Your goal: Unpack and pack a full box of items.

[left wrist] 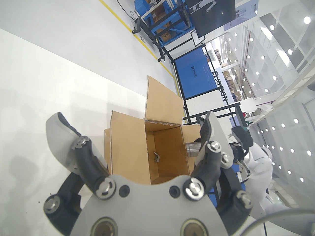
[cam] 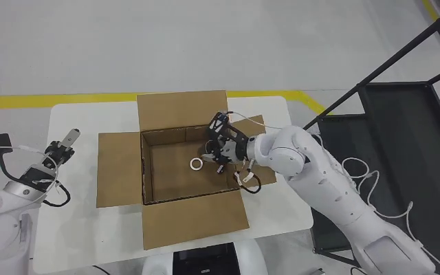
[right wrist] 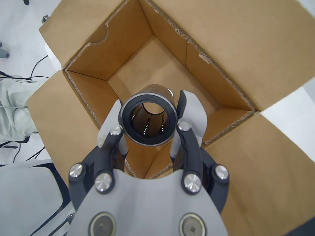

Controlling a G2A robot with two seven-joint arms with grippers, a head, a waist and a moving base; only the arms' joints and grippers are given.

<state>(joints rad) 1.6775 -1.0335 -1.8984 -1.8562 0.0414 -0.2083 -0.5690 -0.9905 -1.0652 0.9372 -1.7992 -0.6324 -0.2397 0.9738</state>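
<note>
An open cardboard box (cam: 182,110) stands in the middle of the white table (cam: 75,117), all flaps folded out. My right gripper (cam: 214,155) hangs over the box's right part, shut on a metal cylinder with a black-rimmed hollow end (right wrist: 149,124). The left wrist view shows the cylinder (left wrist: 192,149) above the box's (left wrist: 128,143) opening. A small pale ring (cam: 196,164) shows inside the box just left of that gripper. On the box floor lies a small dark item (left wrist: 156,157). My left gripper (cam: 67,139) is open and empty over the table's left edge.
A black metal rack (cam: 385,117) stands close to the table's right side. A yellow line (cam: 69,100) runs on the floor behind the table. Bare table surface lies left of the box, between it and my left gripper (left wrist: 134,119).
</note>
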